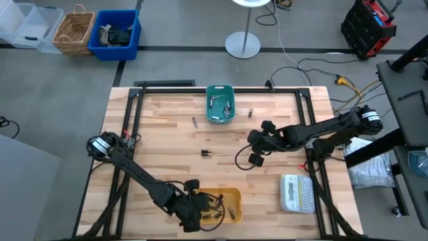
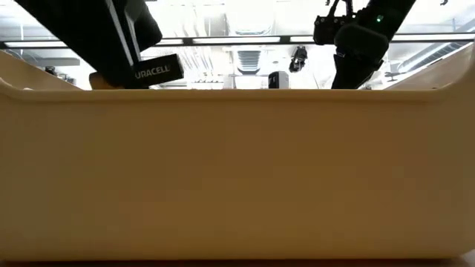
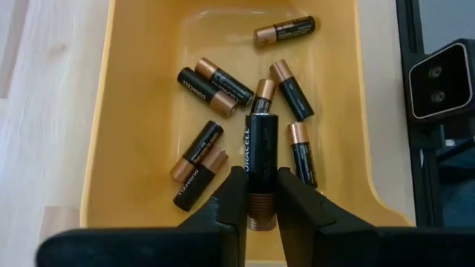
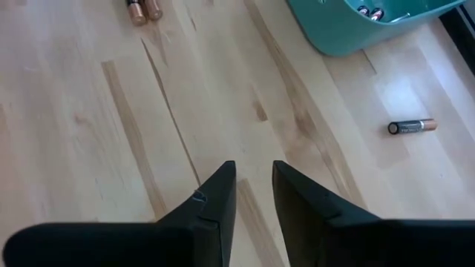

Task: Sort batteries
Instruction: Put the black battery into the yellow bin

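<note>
Over the yellow bin (image 3: 104, 148) at the table's near edge, the left gripper (image 3: 260, 194) clamps a black battery (image 3: 259, 167) lettered "DURACELL". The right gripper (image 4: 254, 185), mid-table, is slightly parted and empty.

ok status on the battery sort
Left gripper shut on battery over yellow bin. Right gripper open, empty, above table. Nothing blocking.

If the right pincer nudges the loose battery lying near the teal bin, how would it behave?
The battery lies on its side on the smooth table, so it likely rolls. It looks rigid and small, probably skidding from the open right pincer.
</note>
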